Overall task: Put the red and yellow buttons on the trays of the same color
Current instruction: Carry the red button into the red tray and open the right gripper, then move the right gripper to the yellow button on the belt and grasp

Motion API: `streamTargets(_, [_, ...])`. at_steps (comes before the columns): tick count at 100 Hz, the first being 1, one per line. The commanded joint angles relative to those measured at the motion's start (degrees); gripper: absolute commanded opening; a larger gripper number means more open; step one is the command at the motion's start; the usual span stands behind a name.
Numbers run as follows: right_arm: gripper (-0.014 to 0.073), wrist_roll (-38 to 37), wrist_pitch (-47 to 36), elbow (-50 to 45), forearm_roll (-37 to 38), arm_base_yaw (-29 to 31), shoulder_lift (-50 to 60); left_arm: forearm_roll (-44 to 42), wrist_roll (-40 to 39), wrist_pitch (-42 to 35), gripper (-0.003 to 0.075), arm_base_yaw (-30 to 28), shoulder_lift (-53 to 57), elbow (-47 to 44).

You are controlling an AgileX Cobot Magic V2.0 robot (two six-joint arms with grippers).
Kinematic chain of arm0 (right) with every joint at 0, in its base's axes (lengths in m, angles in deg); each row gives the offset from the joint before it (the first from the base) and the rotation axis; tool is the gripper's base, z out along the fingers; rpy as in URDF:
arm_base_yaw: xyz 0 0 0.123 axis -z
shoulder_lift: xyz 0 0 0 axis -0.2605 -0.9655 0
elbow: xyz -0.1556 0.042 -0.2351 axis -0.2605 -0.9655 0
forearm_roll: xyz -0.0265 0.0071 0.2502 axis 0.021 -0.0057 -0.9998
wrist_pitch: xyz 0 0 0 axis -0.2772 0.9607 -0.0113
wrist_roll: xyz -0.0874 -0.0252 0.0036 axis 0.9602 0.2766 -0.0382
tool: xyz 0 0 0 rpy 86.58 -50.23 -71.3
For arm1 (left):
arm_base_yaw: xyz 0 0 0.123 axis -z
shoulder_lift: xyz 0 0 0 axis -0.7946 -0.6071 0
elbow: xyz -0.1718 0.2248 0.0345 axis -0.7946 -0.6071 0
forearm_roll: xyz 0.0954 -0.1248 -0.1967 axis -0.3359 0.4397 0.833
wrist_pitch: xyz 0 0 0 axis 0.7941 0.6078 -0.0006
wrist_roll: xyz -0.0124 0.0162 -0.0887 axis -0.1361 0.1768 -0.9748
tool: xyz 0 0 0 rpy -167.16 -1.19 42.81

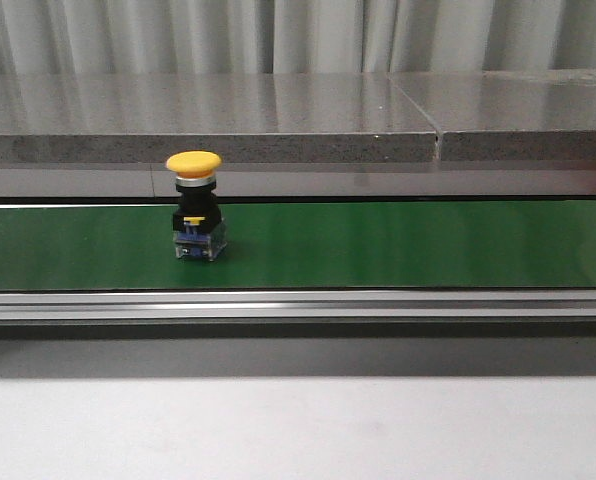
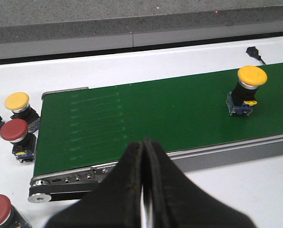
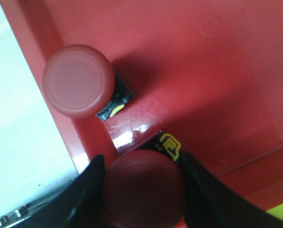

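Inside red tray [image 3: 236,71] (wrist-only), right pincer [image 3: 144,190] grips red button [image 3: 144,187]

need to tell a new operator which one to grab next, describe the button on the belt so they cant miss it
Find the long green conveyor belt running across the table. One yellow button stands upright on it, alone, left of centre in the front view. Its flat yellow mushroom cap on a black body with a clear blue base sets it apart: the other loose buttons sit off the belt's end on the white table.
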Motion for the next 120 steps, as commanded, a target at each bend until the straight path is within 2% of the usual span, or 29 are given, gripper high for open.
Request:
streamTargets(1, [0.0336,0.2,-3.1,1.4,-0.3,0.5,2.9,1.1,0.0,-3.7,-0.0021,0.5,-0.3,1.4])
streamTargets(11, [0.0507,0.2,-3.4,1.4,-0.3,0.5,2.9,1.1,0.0,-3.7,-0.0021,0.5,-0.3,1.4])
streamTargets(18, [0.0542,0.2,-3.4,1.4,-0.3,0.5,3.0,1.1,0.0,-3.7,-0.0021,0.5,-0.3,1.4])
streamTargets(37, [0.0542,0.2,-3.4,1.4,-0.3,0.5,5.3,1.1,0.0,-3.7,-0.0021,0.5,-0.3,1.4])
streamTargets(64, [0.0542,2.0,-3.1,-2.2,-0.2,-1.1,16.0,1.1,0.0,-3.7,-0.0021,0.5,-0.3,1.4])
streamTargets(92, [0.0542,3.4,-0.4,-10.2,-0.2,-7.2,27.6,1.1,0.0,-3.7,-0.0021,0.5,-0.3,1.4])
streamTargets(120, [0.0542,3.8,6.7,-11.7,-0.2,-15.7,35.7,1.1,0.0,-3.7,-0.0021,0.5,-0.3,1.4])
